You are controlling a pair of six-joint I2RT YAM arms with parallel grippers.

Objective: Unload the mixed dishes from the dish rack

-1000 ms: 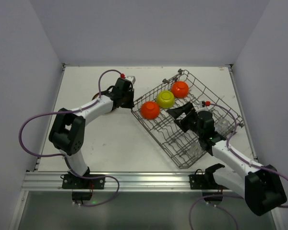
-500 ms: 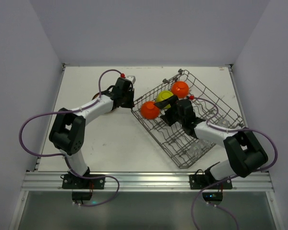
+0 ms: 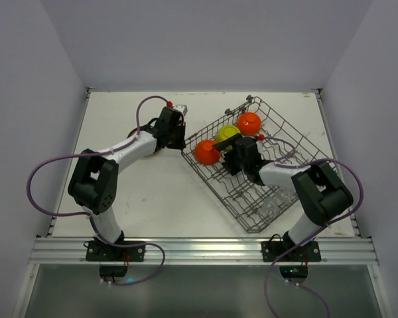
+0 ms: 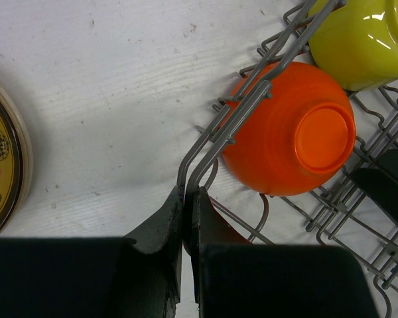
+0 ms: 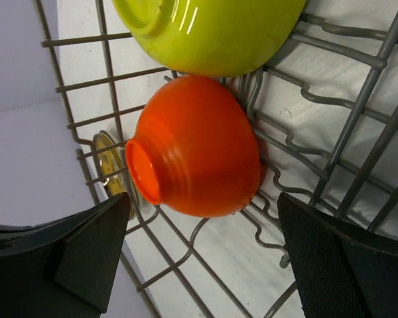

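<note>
Where the dish rack (image 3: 298,149) sits slanted on the right half of the table (image 3: 139,192), three bowls lie in a row along its far-left side. The left gripper (image 4: 187,195) has its fingers pressed together on the wire rim at the rack's left corner, pinching it. The fingertips blend into the wire, and the gripper's dark body fills the lower part of that wrist view. Just inside the rim lies an orange bowl (image 4: 288,132), its base turned up toward the camera. The yellow-green bowl (image 4: 361,36) beyond it is cut off by the frame's corner. The right gripper (image 5: 204,211) is inside the rack with its fingers spread wide, one on each side of that orange bowl; whether either finger touches it cannot be told. The second orange bowl (image 3: 249,122) shows only from above. A patterned plate (image 4: 3,165) lies on the table outside the rack, half cut off by the frame edge and mostly hidden beneath the left arm in the top view. The clear glasses (image 3: 272,201) at the rack's near end are barely distinguishable among the wires
</note>
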